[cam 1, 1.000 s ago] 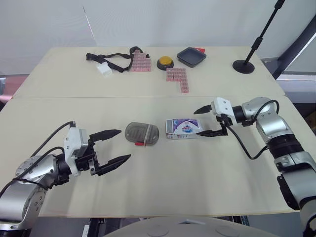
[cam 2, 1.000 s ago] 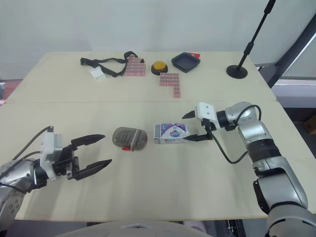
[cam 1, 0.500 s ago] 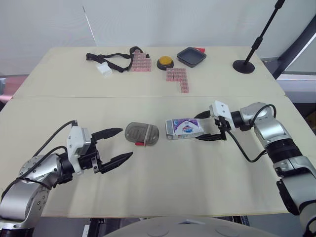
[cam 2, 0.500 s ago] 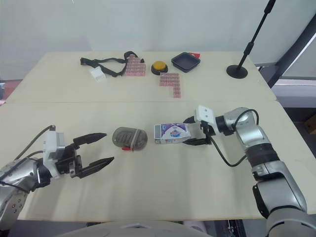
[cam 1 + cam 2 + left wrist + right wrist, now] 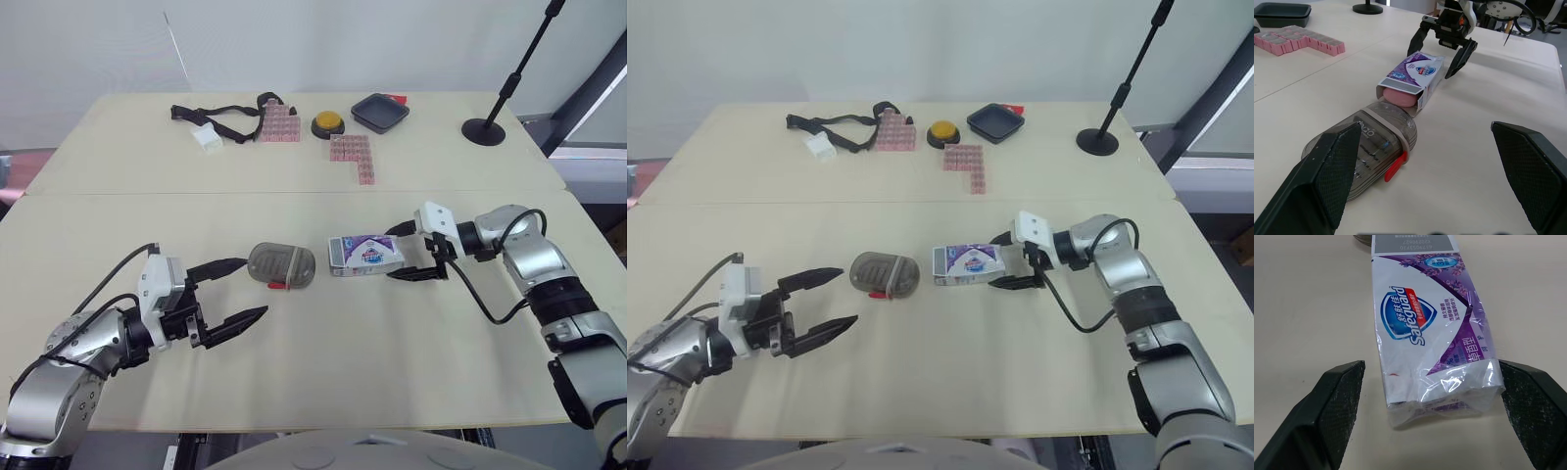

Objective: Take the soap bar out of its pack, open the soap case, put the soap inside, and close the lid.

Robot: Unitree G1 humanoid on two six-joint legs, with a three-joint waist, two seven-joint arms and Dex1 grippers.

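1. The right gripper is spread wide. Its two fingers sit either side of the crumpled end of the pack (neither one clearly pressing it, as far as I can see).
2. The pack lies flat on the table and runs straight out from that gripper. Its far end is open, and the pink soap shows in the mouth.
3. Just past that open end lies the case, grey and see-through. Its lid is down and there is a red latch on its side.
4. The left gripper is also spread wide and holds nothing, hovering low over the table. The case is just beyond its fingertips, and one tip comes right up to the rounded end. I cannot tell whether it touches.
5. The two grippers face each other, with the case and pack in a line between them.
6. Well beyond both, along the back of the table, are pink blocks, a yellow button, a black tray, a strap and a stand.
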